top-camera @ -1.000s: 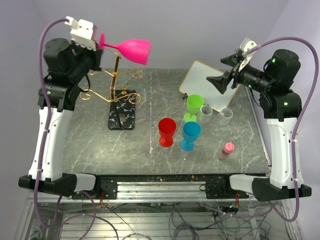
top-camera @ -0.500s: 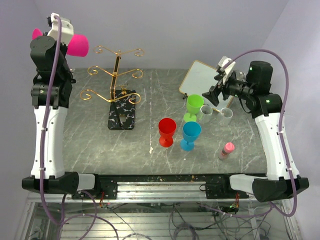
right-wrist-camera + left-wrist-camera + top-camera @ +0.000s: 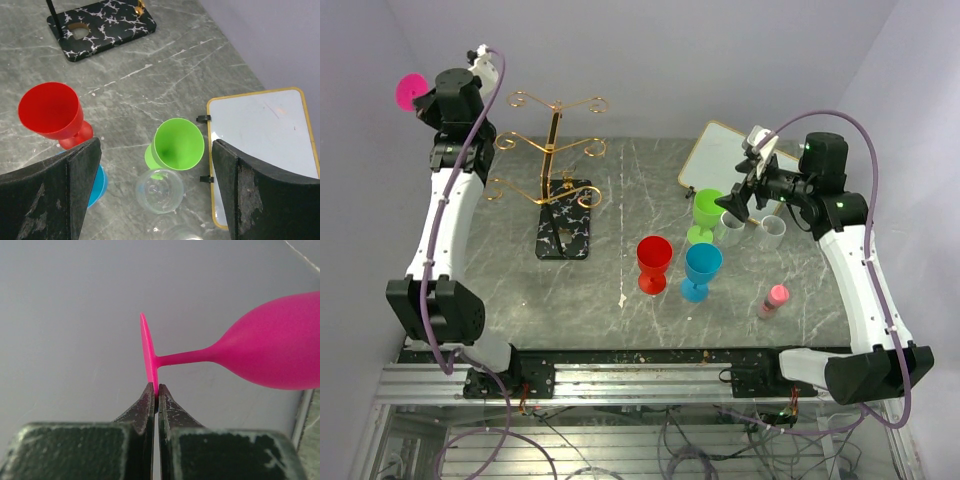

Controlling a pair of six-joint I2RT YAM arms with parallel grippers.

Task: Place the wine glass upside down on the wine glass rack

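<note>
My left gripper [image 3: 156,390] is shut on the rim of the foot of a pink wine glass [image 3: 270,345], which lies sideways with its bowl to the right. In the top view only a bit of the pink glass [image 3: 408,92] shows at the far left, beside the left gripper [image 3: 424,100], left of the rack and apart from it. The gold wine glass rack [image 3: 553,140] stands on its black base [image 3: 565,222]; its arms are bare. My right gripper [image 3: 735,200] is open and empty above the green glass [image 3: 178,145].
Red [image 3: 654,262], blue [image 3: 701,268] and green [image 3: 708,210] glasses stand mid-table. Two clear glasses [image 3: 730,225] [image 3: 772,232] are beside them. A pink bottle [image 3: 775,298] lies to the right. A whiteboard [image 3: 730,160] lies at the back right.
My left arm has swung the pink glass from above the rack to the far left, away from it. My right gripper has moved left and down over the green glass.
</note>
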